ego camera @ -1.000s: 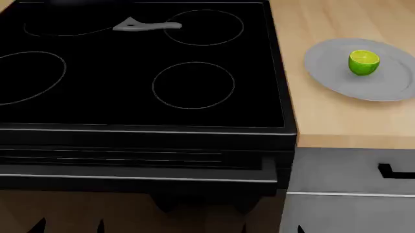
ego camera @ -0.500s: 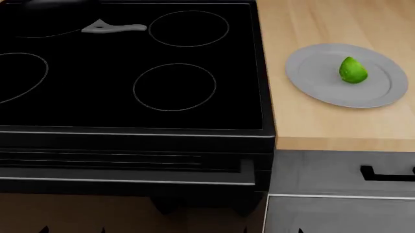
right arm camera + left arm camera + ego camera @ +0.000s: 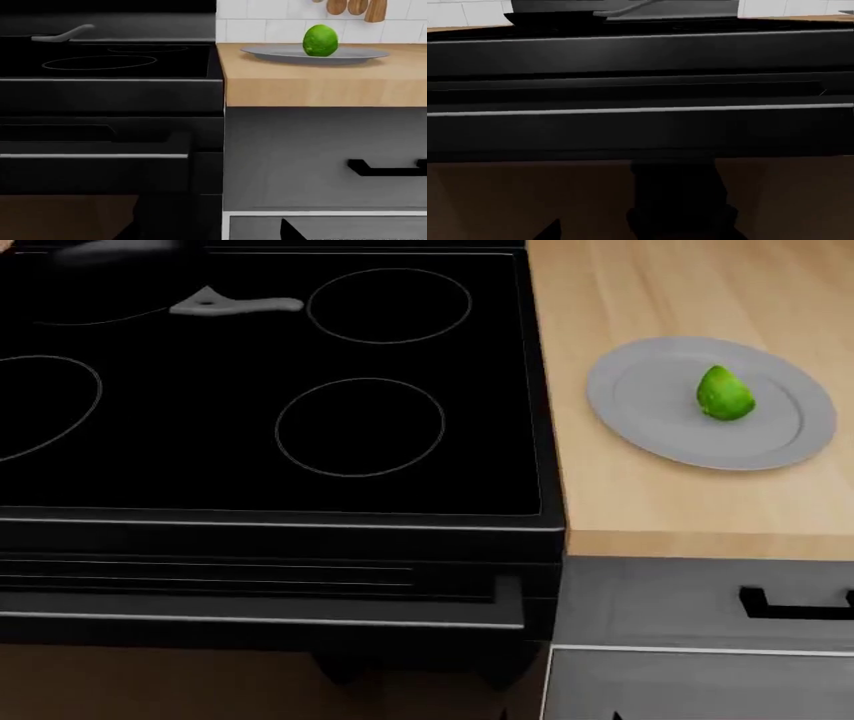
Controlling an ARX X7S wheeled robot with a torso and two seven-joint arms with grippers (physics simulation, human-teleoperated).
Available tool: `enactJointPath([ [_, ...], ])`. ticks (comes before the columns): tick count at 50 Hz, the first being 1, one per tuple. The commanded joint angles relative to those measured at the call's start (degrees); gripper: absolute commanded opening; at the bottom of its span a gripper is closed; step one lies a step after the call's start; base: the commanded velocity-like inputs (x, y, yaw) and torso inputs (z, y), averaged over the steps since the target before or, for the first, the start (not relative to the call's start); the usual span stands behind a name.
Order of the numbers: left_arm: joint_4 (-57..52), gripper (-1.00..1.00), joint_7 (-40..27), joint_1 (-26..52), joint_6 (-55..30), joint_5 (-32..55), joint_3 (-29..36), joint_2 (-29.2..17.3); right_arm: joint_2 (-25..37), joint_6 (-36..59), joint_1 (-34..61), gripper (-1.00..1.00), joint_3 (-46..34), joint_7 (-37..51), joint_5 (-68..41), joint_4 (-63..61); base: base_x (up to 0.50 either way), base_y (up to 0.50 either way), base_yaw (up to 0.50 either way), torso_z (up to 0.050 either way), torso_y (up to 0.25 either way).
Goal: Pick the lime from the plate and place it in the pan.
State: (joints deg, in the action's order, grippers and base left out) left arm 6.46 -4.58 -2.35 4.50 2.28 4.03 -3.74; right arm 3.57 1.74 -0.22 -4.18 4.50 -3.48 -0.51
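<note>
The lime [image 3: 725,393] lies rind up on the light-grey plate [image 3: 641,400], on the wooden counter right of the stove. In the right wrist view the lime [image 3: 320,40] and plate [image 3: 267,51] sit ahead and higher. The black pan is at the back left of the stove; its silver handle [image 3: 234,306] shows, also in the right wrist view [image 3: 63,34]. The left wrist view shows the pan [image 3: 547,7] beyond the stove front. My right gripper [image 3: 207,236] and left gripper [image 3: 634,236] are low before the cabinets, tips apart, empty.
The black stove top [image 3: 267,440] has thin burner circles. The wooden counter [image 3: 667,290] ends at a front edge above a grey drawer with a black handle [image 3: 794,605]. Wooden utensils [image 3: 353,7] hang on the tiled wall behind the plate.
The head view has shifted, so stove and plate sit further left and slightly lower. The lime has turned on the plate; its cut face no longer shows.
</note>
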Motion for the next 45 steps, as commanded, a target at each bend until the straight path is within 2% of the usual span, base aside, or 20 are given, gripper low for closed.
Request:
enactJointPath([
  [1,2.5,1.0,-2.3,0.9,-3.2,-3.8,-2.4,1.6,-1.2,0.6,-0.6,1.0,1.8,-1.6,0.9,-0.9,0.0,0.0,0.0,0.0,0.0],
  [5,5.1,1.0,-2.6,1.8,-2.4,-3.2,-1.8,1.2,-0.7,0.7,-0.7,1.0,1.4,-1.1,0.4,-1.0,0.0,0.0,0.0,0.0,0.0],
  [7,0.3,1.0,-1.6,0.3,-4.6,-1.7,-1.3,1.0,-0.5,0.5,-0.7,1.0,1.1,-0.8,0.2,-0.9,0.0,0.0,0.0,0.05,0.0],
  [26,3.0,1.0,-2.1,1.7,-1.6,0.0,0.9,-0.6,1.2,1.3,-0.1,1.0,-0.8,0.8,-1.0,-1.3,0.0,0.0,0.0,0.05,0.0],
  [39,-3.3,1.0,-2.4,1.4,-7.7,0.3,2.4,-2.6,2.4,2.9,0.6,1.0,-1.6,1.6,-2.0,-3.1,0.0,0.0,0.0,0.046,0.0],
  [40,-5.7,1.0,-3.2,1.7,-7.5,-0.2,1.4,-3.7,3.2,4.9,1.2,1.0,-0.8,1.3,-3.1,-4.9,0.0,0.0,0.0,0.0,0.0],
  [45,-28.3,1.0,-3.4,1.5,-22.6,1.2,-3.8,-9.7,8.9,19.1,3.7,1.0,3.5,2.1,-6.7,-23.1,0.0,0.0,0.0,0.0,0.0],
])
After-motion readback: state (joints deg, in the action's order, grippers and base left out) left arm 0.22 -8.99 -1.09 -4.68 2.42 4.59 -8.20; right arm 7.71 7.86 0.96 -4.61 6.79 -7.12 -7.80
